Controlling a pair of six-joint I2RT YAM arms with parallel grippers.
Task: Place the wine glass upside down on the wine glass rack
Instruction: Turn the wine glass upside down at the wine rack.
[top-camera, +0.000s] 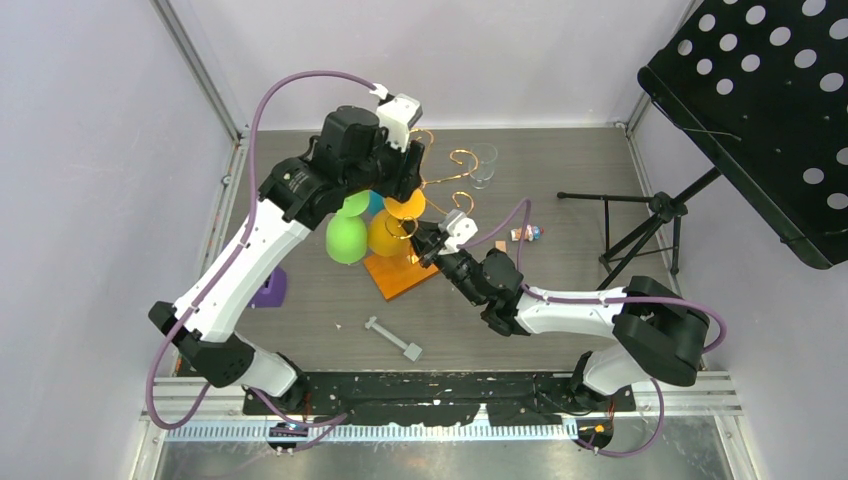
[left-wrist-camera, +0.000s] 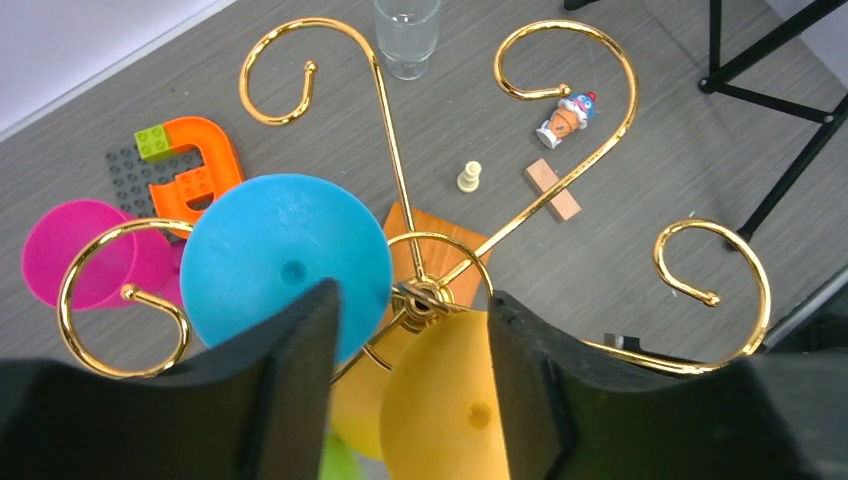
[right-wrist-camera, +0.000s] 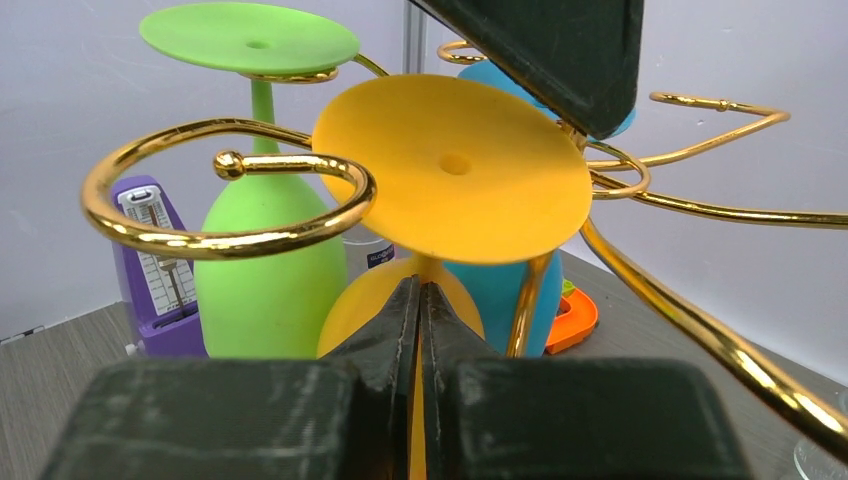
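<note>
Mid-table, on its orange base, the wine glass rack (top-camera: 400, 278) stands w/ gold scrolls spreading out, and I've got both arms in over it. Yellow glass (right-wrist-camera: 450, 170) is upside down at the rack: foot up by the centre hub, bowl hanging below, just right of the green glass (right-wrist-camera: 260, 290), w/ the blue glass (left-wrist-camera: 285, 260) beyond it; both of those are foot-up too. Can't tell from my views whether the yellow foot actually bears on the wire. R gripper (right-wrist-camera: 420, 290) reaches in from the near right, fingers pressed together where the yellow stem meets the bowl. A thin yellow sliver shows btwn the pads, but I can't tell if that's a real pinch or just bowl behind. L gripper (left-wrist-camera: 410, 300) hangs over the hub pointing down, fingers part-way apart, nothing btwn them; hub and yellow foot show through the gap. Purple metronome (top-camera: 268, 288) sits at the left, clear glass (top-camera: 482, 170) upright on the far side.
</note>
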